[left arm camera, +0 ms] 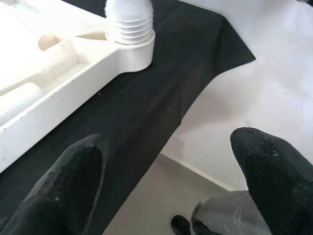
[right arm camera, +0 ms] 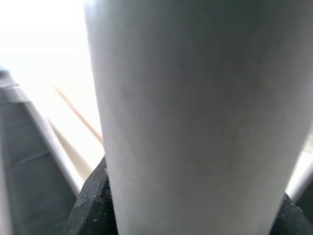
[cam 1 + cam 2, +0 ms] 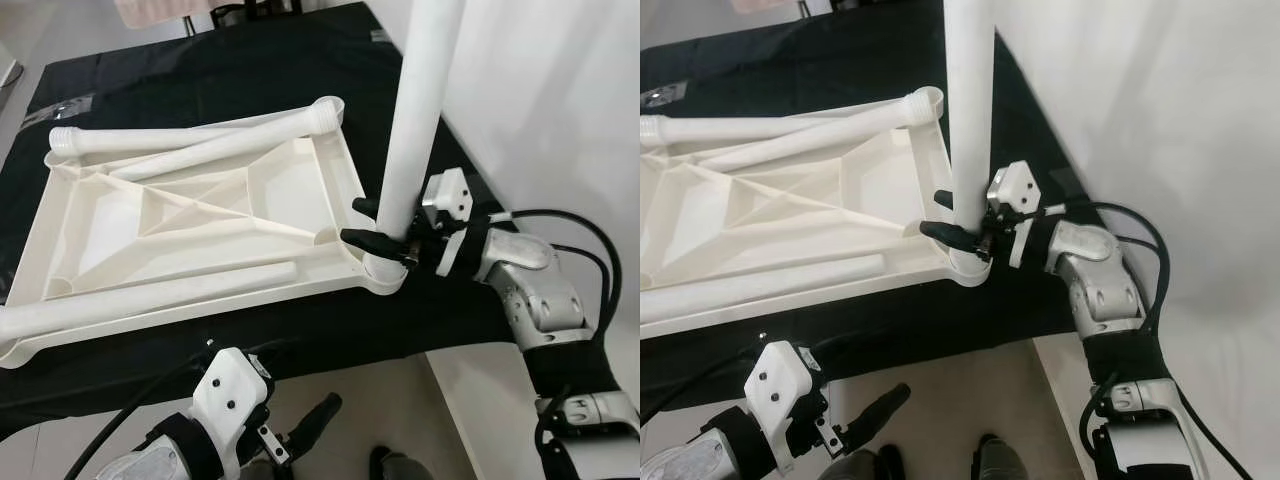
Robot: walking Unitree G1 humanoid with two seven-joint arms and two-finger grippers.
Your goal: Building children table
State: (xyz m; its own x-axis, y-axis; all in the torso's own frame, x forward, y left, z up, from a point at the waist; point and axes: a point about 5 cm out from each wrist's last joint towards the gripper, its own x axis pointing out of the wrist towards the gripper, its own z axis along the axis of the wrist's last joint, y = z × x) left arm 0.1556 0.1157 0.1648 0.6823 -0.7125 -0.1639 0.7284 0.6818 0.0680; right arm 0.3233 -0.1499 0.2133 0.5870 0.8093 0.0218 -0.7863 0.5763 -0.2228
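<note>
White plastic tabletop lies upside down on a black cloth, occupying the left and centre of the head view. 3 loose legs rest across its ribbed underside. 1 leg stands upright in the corner socket at centre right. Right gripper is clamped around this upright leg just above the socket. Left gripper hangs at the lower left, fingers spread wide, holding nothing, below the cloth's edge.
</note>
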